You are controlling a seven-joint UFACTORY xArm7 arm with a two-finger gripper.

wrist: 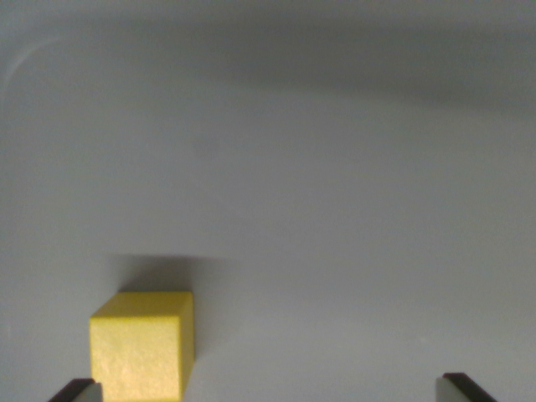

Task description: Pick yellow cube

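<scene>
Yellow is the one strong colour in the wrist view: a small yellow cube [141, 345] with a grainy, foam-like surface sits low at the wrist view's left, resting on a plain pale grey desk [335, 209]. Its front face and a narrow right side face show, and its bottom edge runs out of the picture. A soft dark shadow lies on the desk just behind it.

Two dark fingertips of the claw [268, 389] poke up from the bottom edge, one at the wrist view's left [77, 390] and one at the wrist view's right [465, 389]. They stand wide apart, so the claw is spread and pinches nothing. The left fingertip is just beside the cube's lower left corner; whether it touches the cube I cannot tell. The right fingertip is well apart from the cube, with bare desk between them. The cube thus lies inside the gap between the fingertips, hard against the left side rather than in the middle.

Farther up, the desk surface darkens into a broad blurred band of shadow across the top of the picture.
</scene>
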